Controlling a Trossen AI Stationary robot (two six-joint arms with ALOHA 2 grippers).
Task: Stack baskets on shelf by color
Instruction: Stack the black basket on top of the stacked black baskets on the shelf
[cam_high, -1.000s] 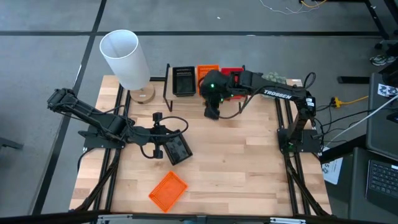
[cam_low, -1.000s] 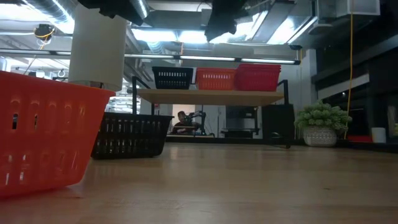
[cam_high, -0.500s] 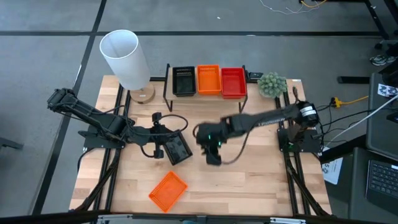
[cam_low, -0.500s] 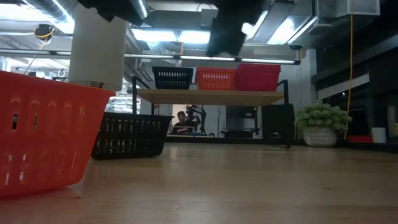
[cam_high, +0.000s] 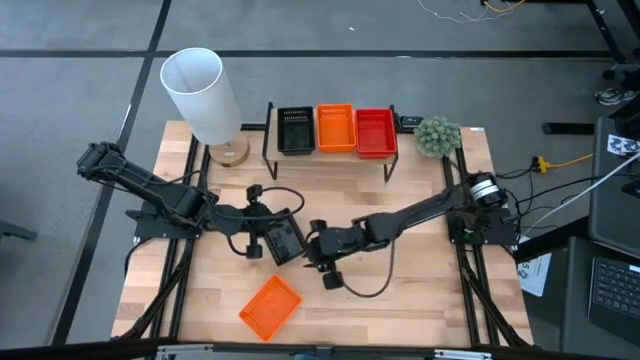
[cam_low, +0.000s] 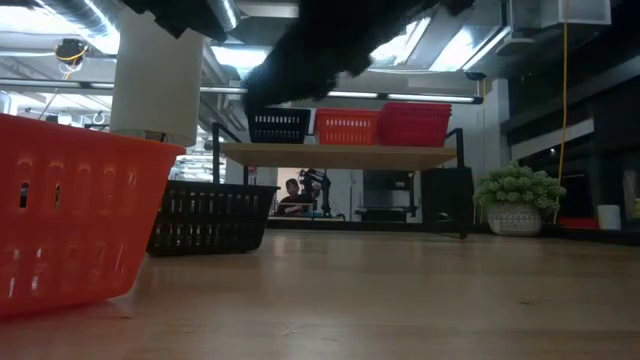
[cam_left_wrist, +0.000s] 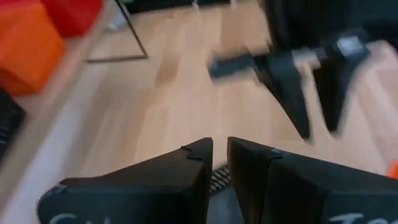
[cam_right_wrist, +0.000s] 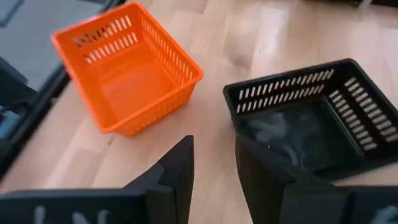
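Note:
A black basket (cam_high: 287, 240) sits with its bottom on the table (cam_high: 400, 280), left of the middle; in the low view the black basket (cam_low: 210, 215) stands level. My left gripper (cam_high: 262, 236) is nearly shut above it. An orange basket (cam_high: 270, 305) lies near the table's near edge. My right gripper (cam_high: 327, 273) hovers open just right of the black basket, and its wrist view looks down on the orange basket (cam_right_wrist: 127, 71) and the black one (cam_right_wrist: 311, 115). The shelf (cam_low: 340, 153) at the far edge carries black (cam_high: 295, 130), orange (cam_high: 335, 128) and red (cam_high: 375, 132) stacks. My left gripper (cam_left_wrist: 221, 155) hovers above the black basket with nothing between its two fingers, coming from the table's left. The basket stays flat on the table.
A tall white cylinder on a wooden base (cam_high: 200, 95) stands at the far left corner. A small green plant (cam_high: 437, 135) sits right of the shelf. Cables trail from both arms. The table's right half and near right corner show bare wood.
My right gripper has swung away from the shelf's orange and red stacks, toward the near edge and leftward, and come down beside the black basket. My left gripper and both loose baskets have stayed where they were.

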